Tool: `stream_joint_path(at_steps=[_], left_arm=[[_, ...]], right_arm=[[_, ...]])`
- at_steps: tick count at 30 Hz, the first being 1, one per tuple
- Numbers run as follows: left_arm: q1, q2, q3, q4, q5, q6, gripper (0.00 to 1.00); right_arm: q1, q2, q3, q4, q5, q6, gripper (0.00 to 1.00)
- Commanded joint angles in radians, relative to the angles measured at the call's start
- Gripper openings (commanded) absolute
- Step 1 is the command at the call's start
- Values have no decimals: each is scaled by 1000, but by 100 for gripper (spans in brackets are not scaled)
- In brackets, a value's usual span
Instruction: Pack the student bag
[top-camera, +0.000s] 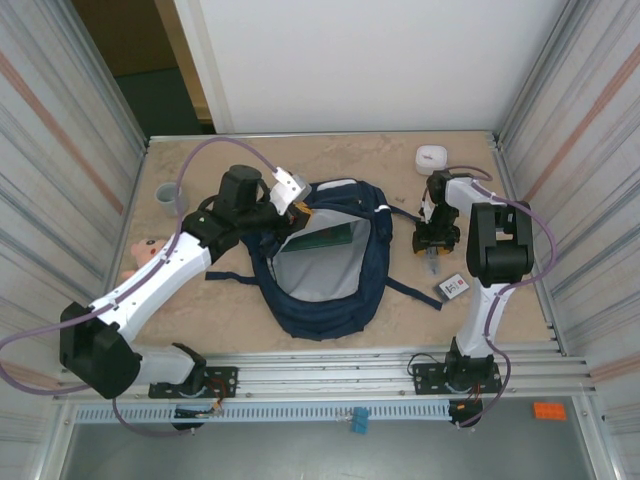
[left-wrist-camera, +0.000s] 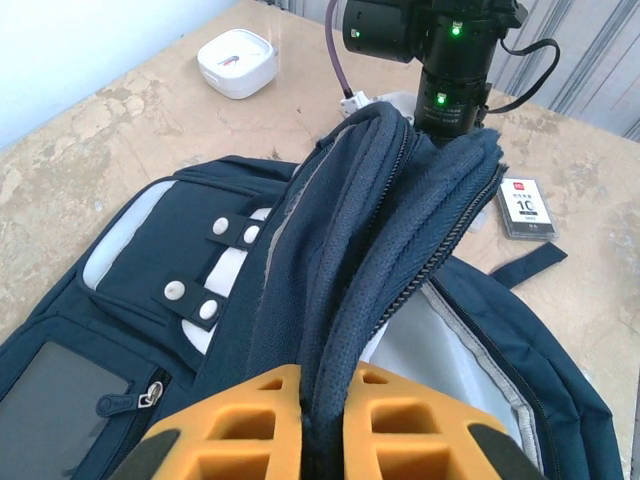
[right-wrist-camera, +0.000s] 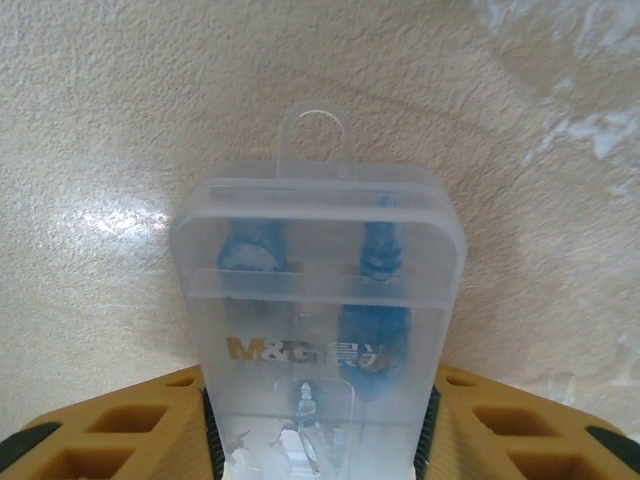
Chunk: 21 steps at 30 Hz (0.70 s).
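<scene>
Left gripper (left-wrist-camera: 320, 405) pinches the student bag's (top-camera: 330, 315) open rim; right of it, the right gripper (right-wrist-camera: 320, 430) clasps a clear case (right-wrist-camera: 318, 290).

A translucent plastic case (right-wrist-camera: 318, 300) with a hanging loop, sitting between the fingers of the right gripper (right-wrist-camera: 320, 440), carries "M&G" in gold letters. The pale Chinese characters after it are too faint to read. Ahead and to the right of the left gripper (left-wrist-camera: 322, 405), a flat grey rectangular pack (left-wrist-camera: 525, 208) shows a small red logo and a large "10". Its finer print is too small to read.
</scene>
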Motion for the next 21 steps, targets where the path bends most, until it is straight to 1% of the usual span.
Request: stream_joint_path(at_steps=[1,3,6,9,11,13,14,15,19,21], left_arm=[[13,-10,35,66,2,-13,0],[12,-17,32,65,1,-22,0],[12,-36,25,59,-16,-37,0],[13,-65,18,56,-47,-47,0],[12,-84,11,58,-69,-48,0],[15,-94,9,61,-81,-43,0],[17,-94,12,60,-82,-35,0],[20,-91,15,56,-79,-30,0],[54,-72,26,72,-42,-45,0],[67,-68,27,91,-22,-59,0]], right_arm=[[8,-32,-34,51,-8,-26,45],[0,-87,-47,64,-15,-29,43],[-16,-211,-71,77,-45,-27,41],[-15,-387,-105,110,-97,-49,40],[-1,-515,-131,144,-167,-78,40],[32,-625,-157,177,-265,-132,41],[65,-678,-169,187,-320,-186,40],[108,-721,-180,198,-345,-233,40],[367,-870,-244,275,-382,-444,39],[509,-914,-289,340,-353,-530,36]])
